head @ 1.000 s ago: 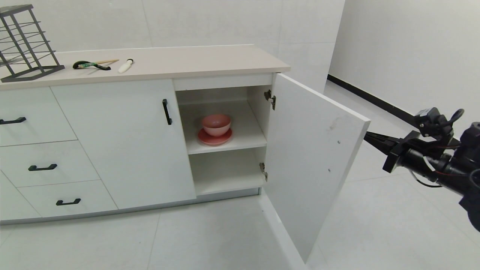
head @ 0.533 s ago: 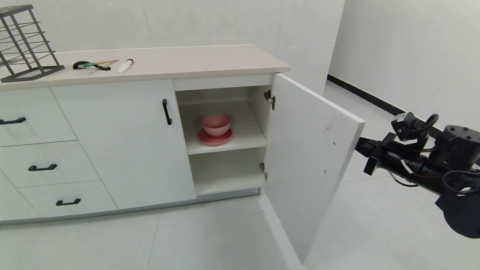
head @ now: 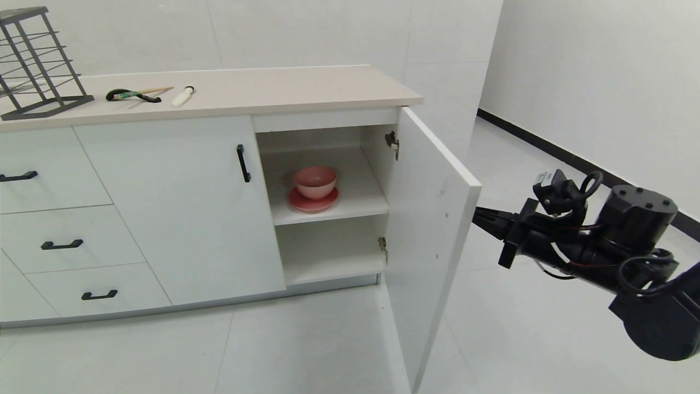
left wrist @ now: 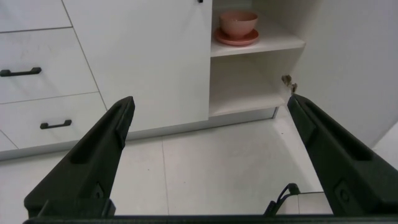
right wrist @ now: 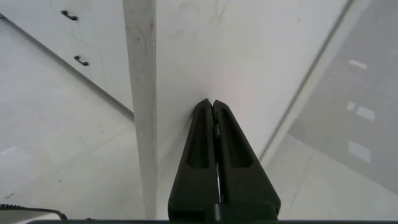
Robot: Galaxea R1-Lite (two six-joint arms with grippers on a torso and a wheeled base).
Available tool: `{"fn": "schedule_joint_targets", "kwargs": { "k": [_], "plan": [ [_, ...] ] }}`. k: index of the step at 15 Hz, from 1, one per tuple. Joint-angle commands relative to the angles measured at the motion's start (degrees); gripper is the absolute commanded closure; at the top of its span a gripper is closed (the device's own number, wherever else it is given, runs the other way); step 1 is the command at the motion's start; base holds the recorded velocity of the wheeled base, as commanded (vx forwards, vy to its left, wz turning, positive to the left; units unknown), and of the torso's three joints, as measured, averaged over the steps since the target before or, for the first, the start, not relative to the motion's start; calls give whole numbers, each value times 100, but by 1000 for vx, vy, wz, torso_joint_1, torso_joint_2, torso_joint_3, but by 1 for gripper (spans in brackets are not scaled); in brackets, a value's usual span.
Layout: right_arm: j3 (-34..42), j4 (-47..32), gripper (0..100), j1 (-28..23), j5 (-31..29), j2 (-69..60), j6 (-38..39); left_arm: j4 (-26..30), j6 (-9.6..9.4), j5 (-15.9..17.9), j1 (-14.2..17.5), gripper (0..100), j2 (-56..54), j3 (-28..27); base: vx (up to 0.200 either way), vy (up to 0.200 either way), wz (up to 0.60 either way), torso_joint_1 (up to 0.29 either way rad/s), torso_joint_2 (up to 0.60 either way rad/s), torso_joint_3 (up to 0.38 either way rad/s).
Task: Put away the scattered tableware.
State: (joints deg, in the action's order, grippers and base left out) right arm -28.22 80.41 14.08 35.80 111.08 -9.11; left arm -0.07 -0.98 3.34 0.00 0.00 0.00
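In the head view, a pink bowl (head: 315, 181) sits upright, mouth up, on a flat pink plate (head: 313, 202). Both are on the upper shelf (head: 361, 205) of the open white cabinet (head: 180, 208). They are round and smooth with a matte finish. On the pale counter (head: 284, 87) lie two slim utensils, well apart from the bowl. The green-and-black utensil (head: 133, 94) has its long axis roughly along the counter's length. Just beside it, the white-handled utensil (head: 184, 95) lies slanted, its dark tip toward the back wall. A black wire rack (head: 38, 65) stands at the counter's left end. The cabinet door (head: 432, 241) is a flat white panel standing out from its hinges. The right gripper (head: 484, 220) is at the door's outer face, near its free edge.

In the left wrist view, the left gripper (left wrist: 209, 102) hangs above the tiled floor (left wrist: 205, 168). Its black jaws are spread wide with nothing between them. The bowl and plate show beyond them on the shelf, beside drawers with black handles.

In the right wrist view, the right gripper's jaws are pressed together into a narrow wedge. They grip nothing, and their tips touch the door's smooth outer face just beside its edge.
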Motion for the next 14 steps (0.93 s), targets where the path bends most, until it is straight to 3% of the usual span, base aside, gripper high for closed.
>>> {"fn": "schedule_joint_targets", "kwargs": {
  "k": [1, 11, 14],
  "plan": [
    [-201, 19, 100, 341, -144, 116, 23, -1, 1, 0, 0, 0, 0, 0, 0, 0, 0, 0, 0, 0],
    [-1660, 27, 100, 640, -188, 880, 243, 7, 1, 0, 0, 0, 0, 0, 0, 0, 0, 0, 0, 0],
    [-1748, 27, 100, 701, -372, 1074, 269, 7, 1, 0, 0, 0, 0, 0, 0, 0, 0, 0, 0, 0]
  ]
}}
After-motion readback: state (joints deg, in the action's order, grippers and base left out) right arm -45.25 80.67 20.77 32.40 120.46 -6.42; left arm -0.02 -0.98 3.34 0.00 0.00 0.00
